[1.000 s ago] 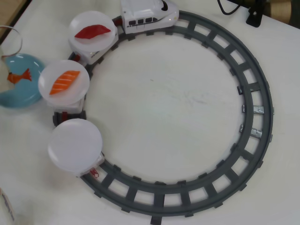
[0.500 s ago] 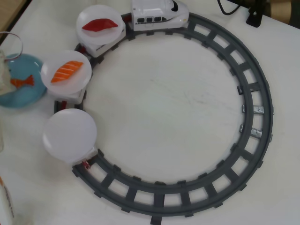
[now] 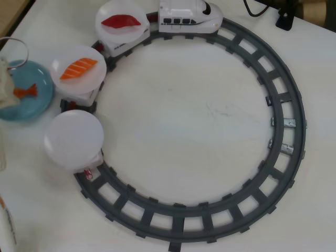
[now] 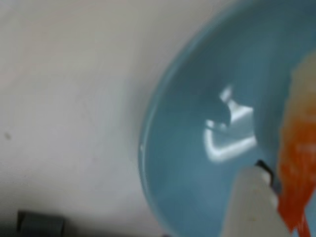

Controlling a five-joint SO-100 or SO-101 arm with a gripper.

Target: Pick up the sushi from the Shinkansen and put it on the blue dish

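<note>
The blue dish [image 3: 32,105] sits at the left edge of the table, outside the track; it fills about the right half of the wrist view [image 4: 197,163]. My gripper [image 3: 7,88] hangs over the dish, mostly cut off by the left edge of the overhead view. It looks shut on the sushi [image 3: 25,92], whose red-orange tail sticks out over the dish. In the wrist view the sushi [image 4: 296,163] lies against a white finger [image 4: 252,202] just above the dish. The Shinkansen [image 3: 190,17] stands on the track at the top.
Behind the engine, cars carry white plates: one with a red piece [image 3: 122,22], one with a salmon piece [image 3: 79,68], one bare [image 3: 73,137]. The grey round track [image 3: 286,100] rings the table. A black cable [image 3: 286,16] lies at the top right.
</note>
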